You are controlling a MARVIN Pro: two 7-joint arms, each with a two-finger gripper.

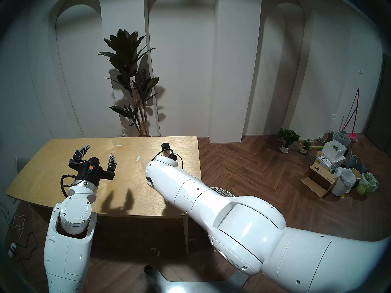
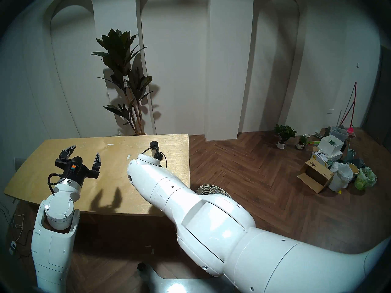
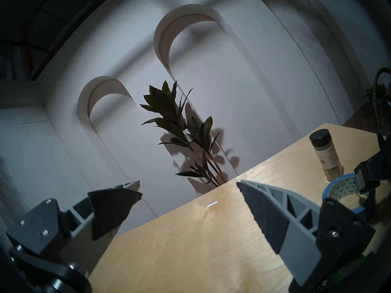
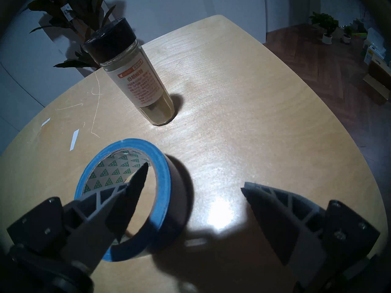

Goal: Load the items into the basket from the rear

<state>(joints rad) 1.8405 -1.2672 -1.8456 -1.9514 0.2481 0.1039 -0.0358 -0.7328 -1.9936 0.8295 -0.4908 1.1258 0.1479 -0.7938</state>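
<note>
Blue tape roll (image 4: 124,199), tan core printed with green triangles, flat on table (image 4: 243,117); my right gripper (image 4: 193,177) spread, one finger inside the core; left gripper (image 3: 188,184) spread too

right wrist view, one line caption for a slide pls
Open right gripper straddles the blue tape roll, one finger inside its core, bottle upright behind.
</note>
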